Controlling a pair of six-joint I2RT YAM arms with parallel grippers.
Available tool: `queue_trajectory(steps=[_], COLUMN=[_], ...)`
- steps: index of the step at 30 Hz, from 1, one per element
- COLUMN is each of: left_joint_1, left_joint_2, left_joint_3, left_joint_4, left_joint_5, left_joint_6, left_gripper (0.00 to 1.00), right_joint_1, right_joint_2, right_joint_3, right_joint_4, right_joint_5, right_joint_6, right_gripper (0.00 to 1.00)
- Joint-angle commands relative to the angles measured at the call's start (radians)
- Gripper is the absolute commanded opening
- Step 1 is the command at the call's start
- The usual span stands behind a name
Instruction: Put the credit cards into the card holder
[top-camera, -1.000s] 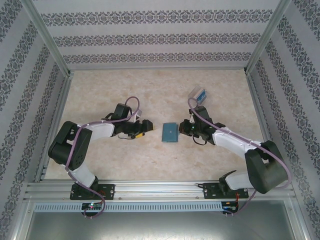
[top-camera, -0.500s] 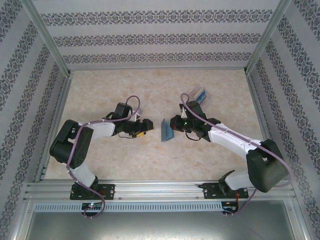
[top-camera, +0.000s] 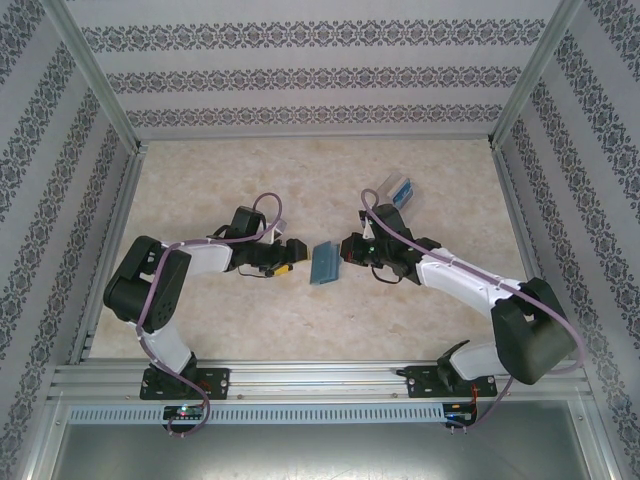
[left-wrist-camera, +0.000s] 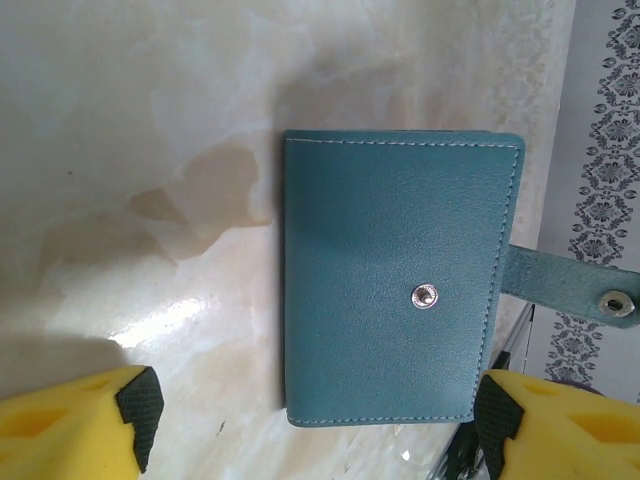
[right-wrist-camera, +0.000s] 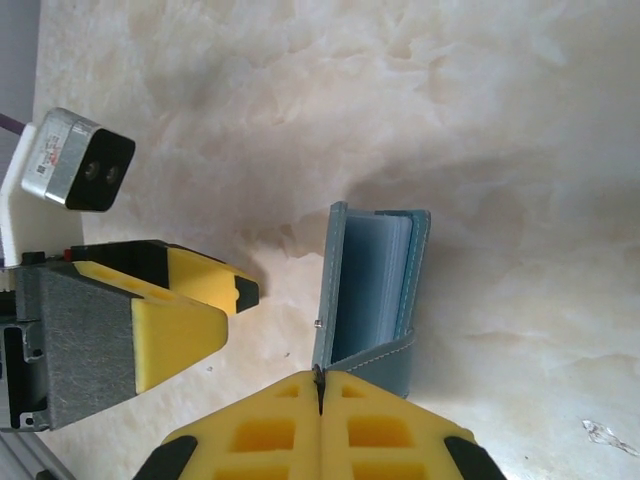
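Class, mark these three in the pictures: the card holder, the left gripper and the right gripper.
card holder (left-wrist-camera: 390, 260): left wrist view, middle of its teal cover.
left gripper (left-wrist-camera: 318, 405): left wrist view, midway between its open yellow fingertips.
right gripper (right-wrist-camera: 320, 385): right wrist view, where its shut fingertips meet.

Your centre lane is blocked: the card holder (top-camera: 326, 263) is tipped up on edge between the left gripper (top-camera: 296, 254), jaws spread, and the right gripper (top-camera: 347, 249), which pinches its strap. That leaves only a thin gap on the holder's left side. Far right, the clear stand (top-camera: 400, 189) sits just beside the right arm's cable. The table (top-camera: 220, 170) is bare at far left and along the near strip before the rail (top-camera: 320, 378). Patterned walls (top-camera: 40, 200) box both sides.
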Motion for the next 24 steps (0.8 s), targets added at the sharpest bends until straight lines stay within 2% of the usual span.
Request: queue_trajectory(steps=[1, 20, 22, 24], left_joint_1=[-0.008, -0.006, -0.006, -0.007], left_joint_2=[-0.035, -0.018, -0.016, -0.006], left_joint_3=[-0.002, -0.009, -0.009, -0.003], left_joint_4=[0.037, 0.038, 0.037, 0.031], left_joint_5=[0.034, 0.028, 0.026, 0.026], left_joint_6=[0.003, 0.012, 0.011, 0.017], left_gripper=[0.85, 0.86, 0.84, 0.77], right_joint_1=[0.013, 0.042, 0.043, 0.045], right_joint_2=[-0.022, 0.032, 0.045, 0.054], right_joint_3=[0.046, 0.12, 0.13, 0.134], right_joint_4=[-0.007, 0.041, 0.044, 0.041], right_joint_5=[-0.027, -0.079, -0.083, -0.077], right_joint_6=[0.002, 0.032, 0.038, 0.032], right_gripper=[0.0, 0.0, 0.0, 0.0])
